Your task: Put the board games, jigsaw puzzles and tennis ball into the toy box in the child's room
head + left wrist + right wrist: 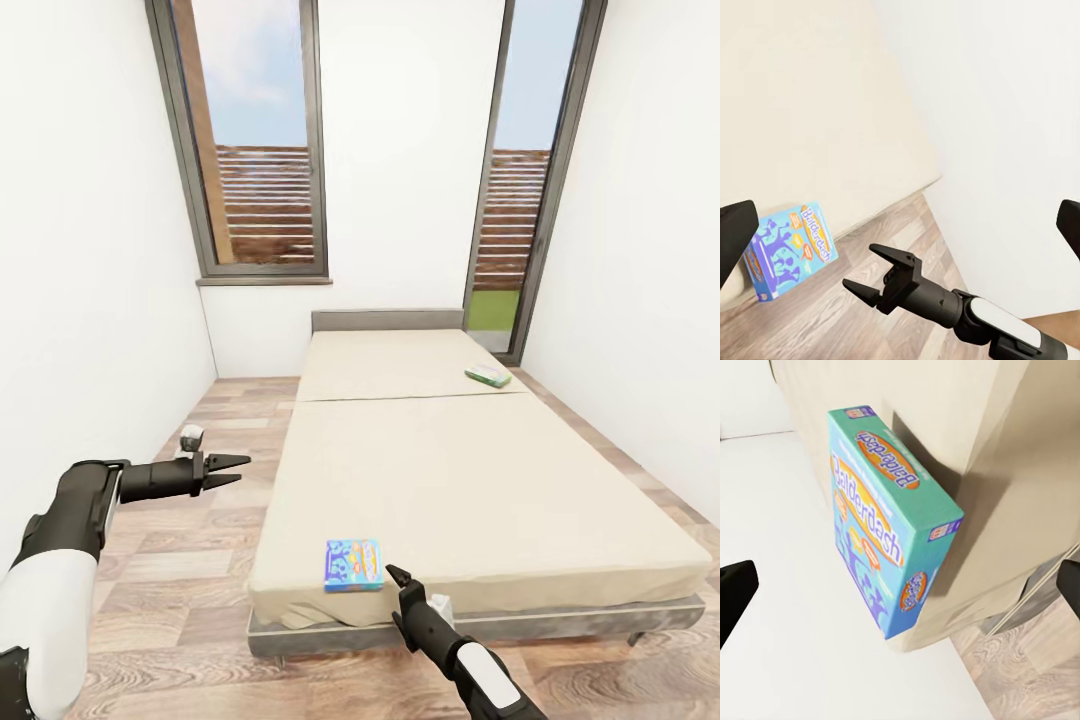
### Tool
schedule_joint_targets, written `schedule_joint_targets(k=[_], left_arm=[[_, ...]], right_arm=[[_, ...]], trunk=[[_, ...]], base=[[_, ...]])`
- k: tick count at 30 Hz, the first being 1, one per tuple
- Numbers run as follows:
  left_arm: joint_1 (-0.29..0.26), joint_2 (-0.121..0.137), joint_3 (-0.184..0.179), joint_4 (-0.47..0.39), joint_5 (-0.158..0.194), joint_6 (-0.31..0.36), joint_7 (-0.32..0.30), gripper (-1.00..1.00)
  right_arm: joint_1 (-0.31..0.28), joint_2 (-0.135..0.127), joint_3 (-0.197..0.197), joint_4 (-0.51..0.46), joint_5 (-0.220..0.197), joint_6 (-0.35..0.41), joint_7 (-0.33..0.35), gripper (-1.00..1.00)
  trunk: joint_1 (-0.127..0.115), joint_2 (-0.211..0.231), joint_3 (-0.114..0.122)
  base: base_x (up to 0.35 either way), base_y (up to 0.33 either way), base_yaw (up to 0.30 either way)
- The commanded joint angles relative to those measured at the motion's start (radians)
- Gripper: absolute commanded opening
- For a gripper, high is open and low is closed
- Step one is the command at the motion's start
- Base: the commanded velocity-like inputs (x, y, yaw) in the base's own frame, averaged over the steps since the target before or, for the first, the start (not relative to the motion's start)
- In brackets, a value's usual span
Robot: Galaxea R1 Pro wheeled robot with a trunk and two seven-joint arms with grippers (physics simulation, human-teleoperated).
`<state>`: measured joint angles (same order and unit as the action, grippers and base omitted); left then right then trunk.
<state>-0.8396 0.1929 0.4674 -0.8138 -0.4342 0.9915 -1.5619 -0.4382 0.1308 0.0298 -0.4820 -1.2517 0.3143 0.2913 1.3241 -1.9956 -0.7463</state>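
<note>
The blue Balderdash board game (pixel 353 565), a flat glossy box, lies at the lower centre on the cream bed (pixel 470 480). The right claw (pixel 398 578) stands wide beside it; the left claw (pixel 232 471), lower left, is open too. A green board game (pixel 488 376) lies farther up.

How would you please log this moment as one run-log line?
scene: cream bed | right claw: open, beside blue printed board game box | left claw: open, over floor | white-green board game box: far mattress

My left arm (pixel 50 580) cut off at the head view's lower-left edge, my right arm (pixel 470 670) cut off at its bottom edge, far game (pixel 487 376) too small for me to read, left wrist fingers (pixel 735 240) cropped at the frame sides, right wrist fingers (pixel 733 592) likewise.
</note>
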Motion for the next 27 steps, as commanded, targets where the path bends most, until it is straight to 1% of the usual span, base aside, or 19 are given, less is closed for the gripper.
schedule_joint_targets(k=[1, 7, 14, 23, 27], left_arm=[[-0.001, -0.001, 0.002, -0.001, -0.011, 0.01, -0.009, 1.0], [-0.001, -0.001, 0.002, -0.001, -0.01, 0.01, -0.009, 1.0], [-0.001, -0.001, 0.001, -0.001, -0.011, 0.01, -0.009, 1.0], [0.0, -0.004, 0.003, -0.001, -0.011, 0.01, -0.009, 1.0], [0.0, -0.004, 0.003, -0.001, -0.011, 0.01, -0.009, 1.0]], right_arm=[[-0.001, 0.0, 0.002, 0.0, -0.008, 0.002, 0.001, 1.0], [-0.001, 0.0, 0.002, 0.0, -0.008, 0.002, 0.0, 1.0], [-0.001, 0.0, 0.002, 0.001, -0.009, 0.003, 0.001, 1.0], [-0.001, 0.0, 0.002, 0.0, -0.009, 0.003, 0.001, 1.0], [-0.001, 0.0, 0.002, 0.0, -0.009, 0.003, 0.002, 1.0]], trunk=[[0.0, 0.0, -0.001], [0.0, 0.0, -0.001], [0.0, 0.0, -0.001], [0.0, 0.0, -0.001], [0.015, -0.028, -0.014]], base=[[0.007, 0.004, 0.0], [0.006, 0.01, 0.0], [0.045, 0.113, 0.0], [0.007, 0.019, 0.0], [0.001, 0.003, 0.0]])
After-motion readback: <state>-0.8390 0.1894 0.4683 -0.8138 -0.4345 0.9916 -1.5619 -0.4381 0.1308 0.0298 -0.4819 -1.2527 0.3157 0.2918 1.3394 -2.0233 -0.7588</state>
